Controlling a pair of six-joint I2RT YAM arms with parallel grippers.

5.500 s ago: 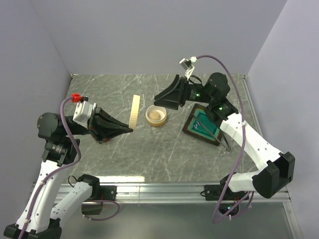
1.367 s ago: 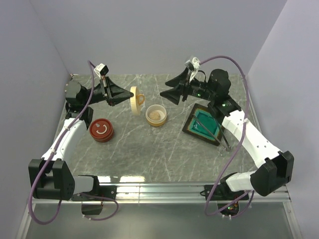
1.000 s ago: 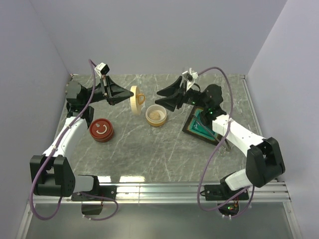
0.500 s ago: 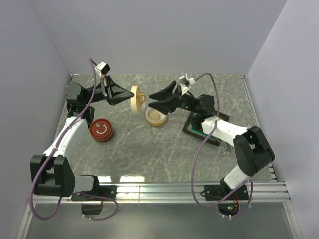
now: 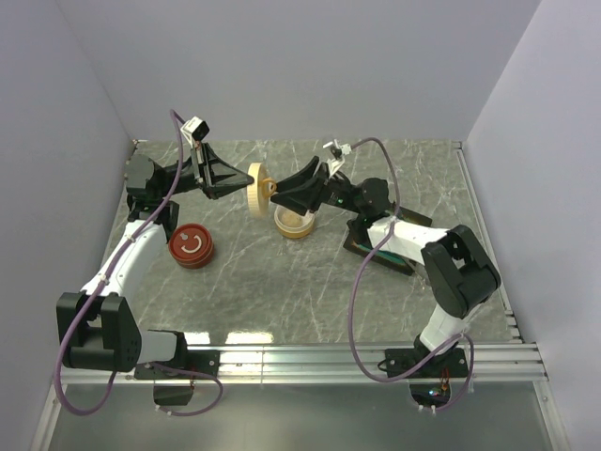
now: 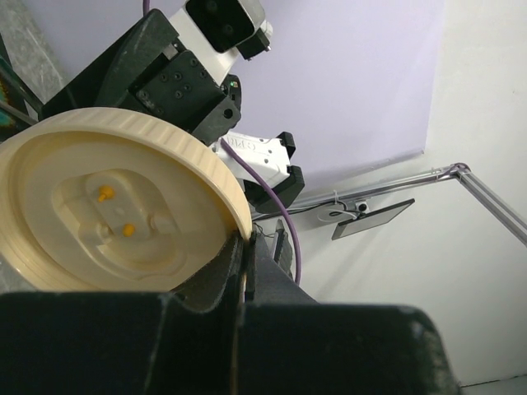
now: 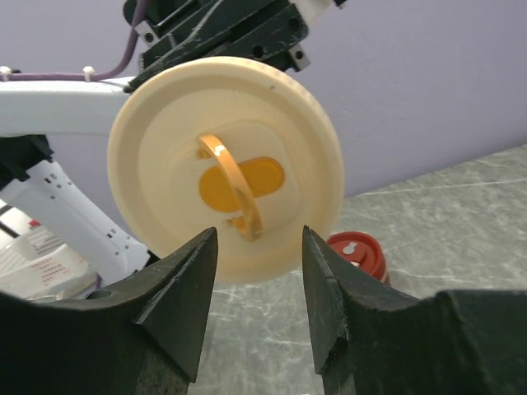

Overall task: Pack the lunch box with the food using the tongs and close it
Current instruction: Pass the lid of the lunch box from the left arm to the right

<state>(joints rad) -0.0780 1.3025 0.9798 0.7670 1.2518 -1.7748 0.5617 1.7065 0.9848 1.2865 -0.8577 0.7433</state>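
R gripper point(image 7: 256, 240) has just swung in, jaws apart astride the lid point(image 7: 165, 140)'s ring handle point(image 7: 233, 191) — L gripper point(image 5: 237, 184) pinching the rim, so handover prob. next.

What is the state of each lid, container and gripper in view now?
Cream lid: upright on edge, pinched at its rim by the left gripper.
Left gripper: shut on the cream lid.
Right gripper: open, jaws either side of the lid's ring handle, not touching.
Cream bowl: uncovered, food inside.
Red container: closed.
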